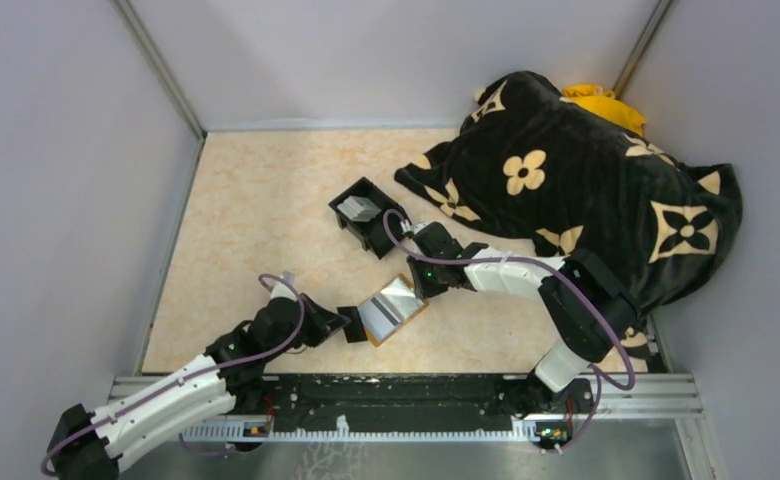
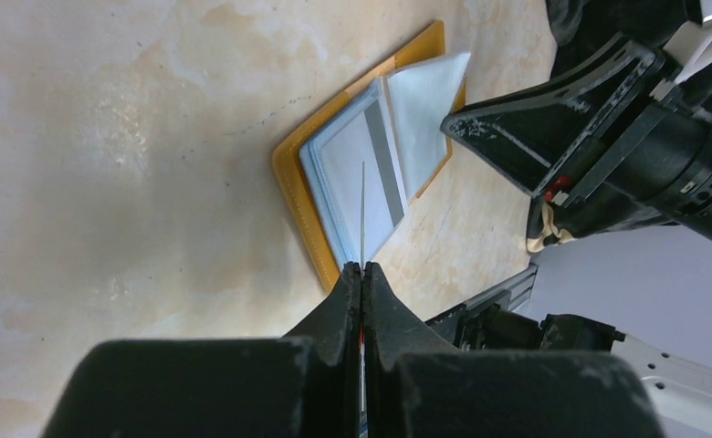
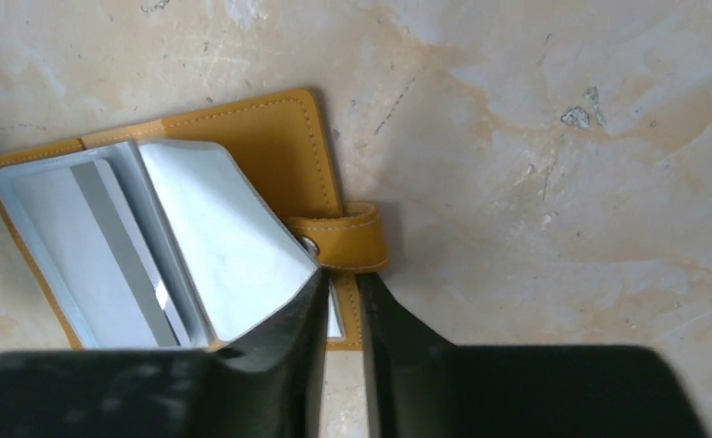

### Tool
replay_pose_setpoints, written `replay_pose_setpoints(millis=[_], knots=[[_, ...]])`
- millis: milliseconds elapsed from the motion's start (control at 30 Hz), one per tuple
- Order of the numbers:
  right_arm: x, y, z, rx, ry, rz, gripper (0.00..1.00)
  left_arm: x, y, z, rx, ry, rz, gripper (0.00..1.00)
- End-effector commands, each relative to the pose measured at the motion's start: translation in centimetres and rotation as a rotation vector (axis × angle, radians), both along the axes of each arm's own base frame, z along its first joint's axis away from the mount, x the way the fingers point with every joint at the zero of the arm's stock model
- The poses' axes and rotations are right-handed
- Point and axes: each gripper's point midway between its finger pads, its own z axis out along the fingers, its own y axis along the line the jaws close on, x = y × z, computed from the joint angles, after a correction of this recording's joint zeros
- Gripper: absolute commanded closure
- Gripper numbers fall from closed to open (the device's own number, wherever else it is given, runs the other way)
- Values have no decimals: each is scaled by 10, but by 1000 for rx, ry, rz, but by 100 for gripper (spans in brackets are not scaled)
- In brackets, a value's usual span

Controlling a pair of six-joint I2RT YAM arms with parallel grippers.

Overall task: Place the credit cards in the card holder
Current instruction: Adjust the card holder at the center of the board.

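The orange-tan card holder (image 1: 394, 308) lies open on the table between my two arms. A pale credit card with a grey stripe (image 3: 88, 237) sits in its left pocket, and a pale blue-grey panel (image 3: 220, 237) stands lifted against the outside of my right gripper's left finger. My right gripper (image 3: 341, 278) points down over the holder's edge beside the side tab (image 3: 352, 239), its jaws a narrow gap apart with nothing pinched. My left gripper (image 2: 362, 266) is shut on a thin credit card (image 2: 362, 210), seen edge-on and aimed at the holder (image 2: 293, 178).
A black open-topped box (image 1: 366, 215) behind the holder contains more pale cards (image 1: 358, 208). A large black cloth with cream flower marks (image 1: 586, 190) covers the back right, with something yellow (image 1: 601, 103) behind it. Grey walls enclose the table.
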Motion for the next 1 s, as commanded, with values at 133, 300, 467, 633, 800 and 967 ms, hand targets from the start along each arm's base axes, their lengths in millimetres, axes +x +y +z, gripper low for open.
replay_pose_setpoints(millis=[133, 300, 467, 633, 800, 967], knots=[[-4, 10, -4, 42, 54, -54, 100, 0, -1, -5, 27, -4, 46, 100], [-5, 10, -4, 85, 73, -90, 100, 4, 4, -5, 57, -10, 79, 100], [-5, 7, 0, 127, 82, -124, 100, 10, 16, -10, 90, -14, 146, 100], [-9, 5, 1, 141, 89, -133, 100, 10, 24, -16, 132, 5, 175, 100], [-10, 7, 2, 150, 90, -129, 100, 7, 24, -25, 128, 33, 184, 100], [-10, 8, 3, 156, 93, -130, 100, 11, 18, -17, 82, 6, 189, 100]])
